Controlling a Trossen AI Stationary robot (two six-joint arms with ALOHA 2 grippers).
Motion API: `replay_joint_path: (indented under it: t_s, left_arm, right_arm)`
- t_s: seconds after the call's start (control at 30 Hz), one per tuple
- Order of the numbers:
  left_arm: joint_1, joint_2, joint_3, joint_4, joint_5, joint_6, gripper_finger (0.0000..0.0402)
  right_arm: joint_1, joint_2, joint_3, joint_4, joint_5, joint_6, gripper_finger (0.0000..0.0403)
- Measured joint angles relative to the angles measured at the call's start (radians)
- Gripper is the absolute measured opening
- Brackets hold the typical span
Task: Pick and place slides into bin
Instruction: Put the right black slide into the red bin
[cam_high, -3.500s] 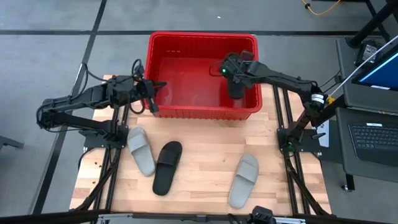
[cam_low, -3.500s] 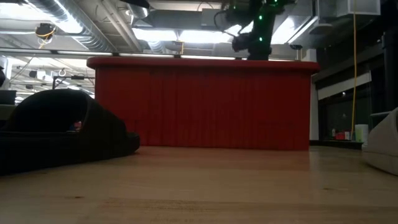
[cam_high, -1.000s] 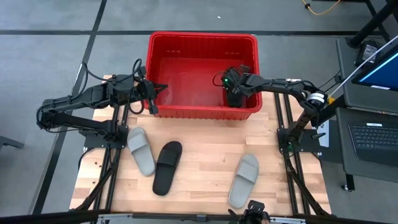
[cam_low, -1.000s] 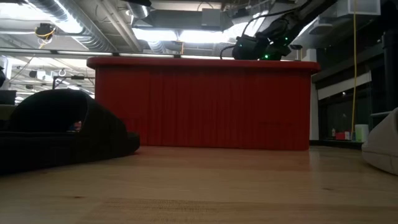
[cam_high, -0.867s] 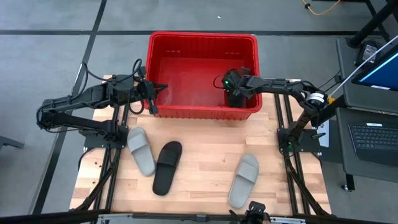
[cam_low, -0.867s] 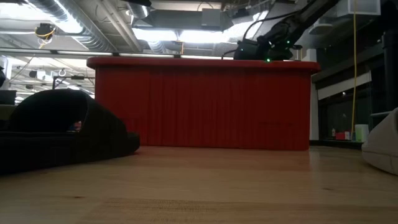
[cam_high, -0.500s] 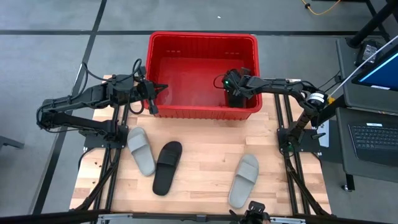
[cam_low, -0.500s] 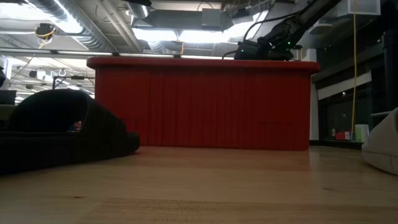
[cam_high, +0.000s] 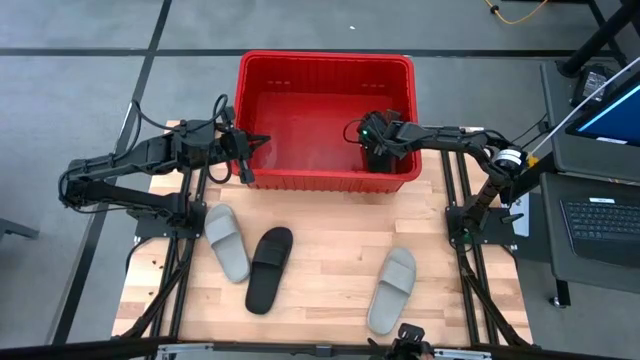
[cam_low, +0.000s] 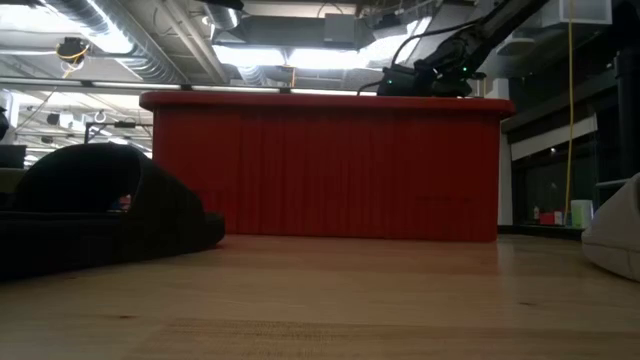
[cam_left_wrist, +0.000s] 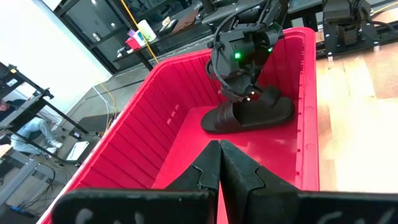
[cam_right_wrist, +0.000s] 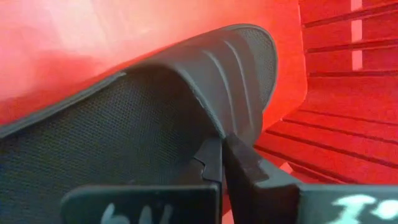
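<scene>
Three slides lie on the wooden table (cam_high: 330, 250) in the lower half of the high view: a grey slide (cam_high: 226, 241) at lower left, a black slide (cam_high: 269, 268) touching or just beside it, and another grey slide (cam_high: 391, 290) toward lower right. The fourth, a black slide in the bin (cam_left_wrist: 249, 114), rests on the floor of the red bin (cam_high: 325, 62), against its right wall in the high view.

The right gripper (cam_high: 377, 150) is down inside the bin over that slide. Its wrist view shows the fingers nearly together, pinching the edge of the wide strap (cam_right_wrist: 230, 62), so it appears to have hold of the sandal. The left gripper (cam_high: 244, 160) hovers at the bin's left front corner with its fingers pressed together on nothing.

These sandals look light, foamy and flexible, with a matte, textured surface that should not slip. The strap's edge seems the best grip; a held sandal would likely sag and swing.
</scene>
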Motion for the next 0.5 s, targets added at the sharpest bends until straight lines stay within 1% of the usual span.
replay_joint_path:
  t_s: [0.3, 0.5]
  left_arm:
    - [0.000, 0.000, 0.000, 0.000, 0.000, 0.000, 0.0003]
    - [0.000, 0.000, 0.000, 0.000, 0.000, 0.000, 0.0003]
  right_arm:
    - [-0.003, 0.000, 0.000, 0.001, -0.002, 0.002, 0.0009]
    - [-0.003, 0.000, 0.000, 0.001, -0.024, 0.002, 0.0022]
